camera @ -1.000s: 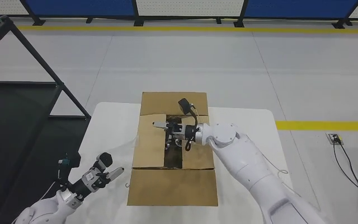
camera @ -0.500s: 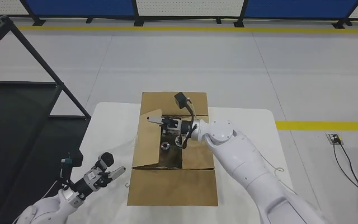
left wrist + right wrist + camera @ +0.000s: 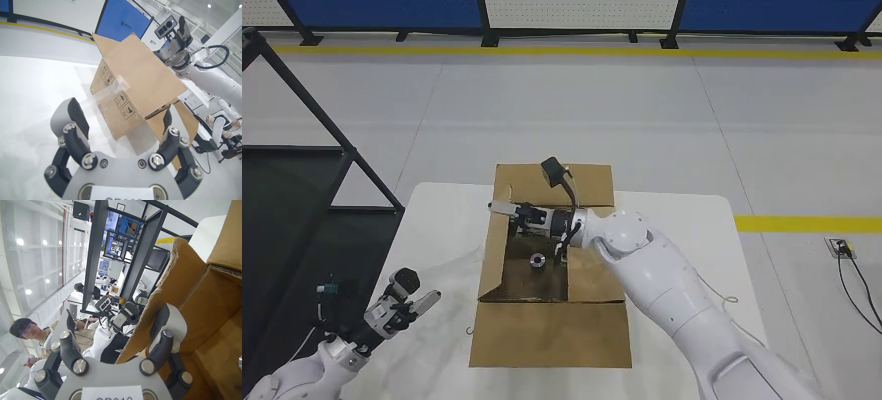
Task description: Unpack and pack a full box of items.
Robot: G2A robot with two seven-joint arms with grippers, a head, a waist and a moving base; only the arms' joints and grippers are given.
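Open cardboard box on the table, right gripper at its left flap
The right gripper's fingers, spread wide, straddle the raised flap (one inside, one outside); the left gripper, equally wide and holding nothing, hovers near the table's front-left corner, well apart from the box.

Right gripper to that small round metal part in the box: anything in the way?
Nothing visible. The small round metal part lies uncovered in the open half of the brown cardboard box. The right gripper is open around the raised side flap, which leans over the left side of the opening, not over the metal part.
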